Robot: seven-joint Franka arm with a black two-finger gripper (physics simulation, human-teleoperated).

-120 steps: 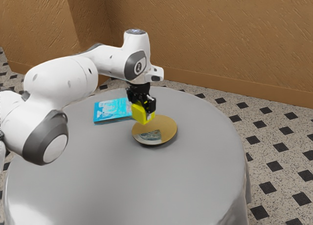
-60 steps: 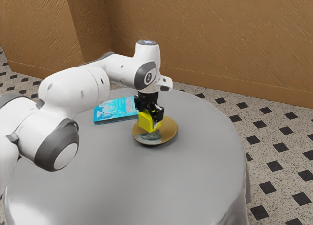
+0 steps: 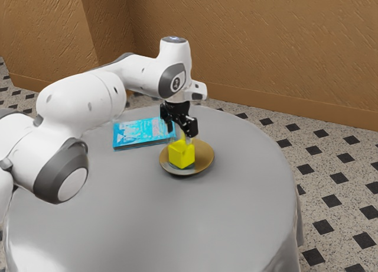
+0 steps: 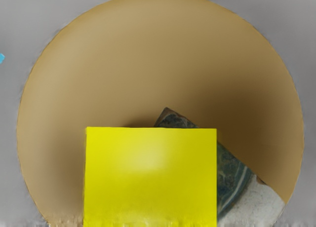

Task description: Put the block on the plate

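You have a brown, textured wall (image 3: pixel 254 41) behind everything in the exterior view, and a pale floor (image 3: pixel 331 177) set with dark diamonds. The round counter (image 3: pixel 224 213) wears a smooth grey cloth. Your white and grey arm (image 3: pixel 77 106) reaches over it from the exterior view's left. A bright blue book (image 3: pixel 139 134) lies flat near the plate, towards the exterior view's left.

The round, tan plate (image 3: pixel 204 156) sits on the cloth with its rim slightly raised. Your black tool (image 3: pixel 180 135) is directly above the block, open, with its fingers standing apart and nothing gripped between them.

The block (image 3: pixel 181 155) is on the plate, inside the rim. It's a plain, vivid yellow cube with crisp edges and flat, unmarked faces, and it stands level.

From the exterior view you get two of its sides as well as its top, one side shaded a little darker. The wrist view gives you its top face square-on, with a soft, pale sheen, and beside it the plate's patterned patch (image 4: pixel 232 172), dark blue-green with a whitish part, running partly beneath the block's outline.
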